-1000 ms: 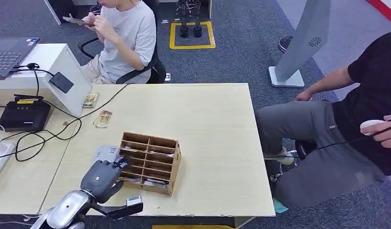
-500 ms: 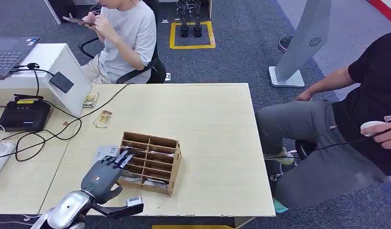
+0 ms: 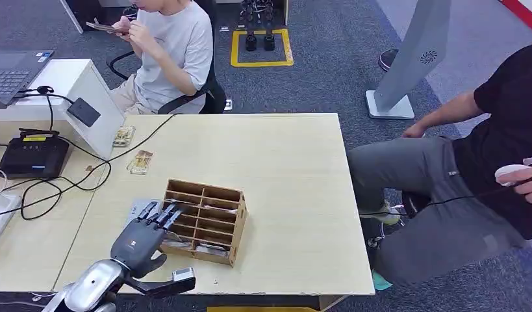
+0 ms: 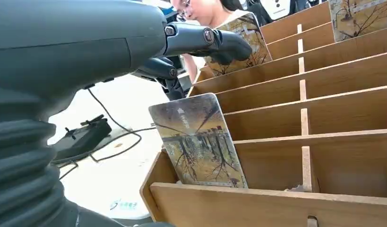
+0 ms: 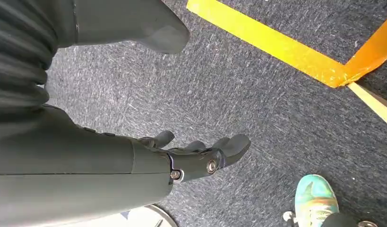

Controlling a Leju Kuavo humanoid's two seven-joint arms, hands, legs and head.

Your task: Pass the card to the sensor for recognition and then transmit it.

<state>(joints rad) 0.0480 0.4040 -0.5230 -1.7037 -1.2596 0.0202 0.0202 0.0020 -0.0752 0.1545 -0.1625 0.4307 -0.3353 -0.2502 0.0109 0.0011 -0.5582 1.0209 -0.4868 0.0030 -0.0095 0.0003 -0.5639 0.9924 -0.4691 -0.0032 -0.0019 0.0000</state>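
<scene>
Left hand (image 3: pixel 141 237) hovers at the near left end of the wooden card rack (image 3: pixel 217 218), fingers spread and holding nothing, apparently lined up to pick from the slots; in the left wrist view one card (image 4: pixel 198 141) stands upright in a near compartment, leaning on the divider, with the fingers (image 4: pixel 215 41) above and apart from it; the sensor (image 3: pixel 83 112) lies flat on the table right beside the rack's left end; right hand (image 5: pixel 191 156) hangs over the carpet, fingers loosely curled and empty.
</scene>
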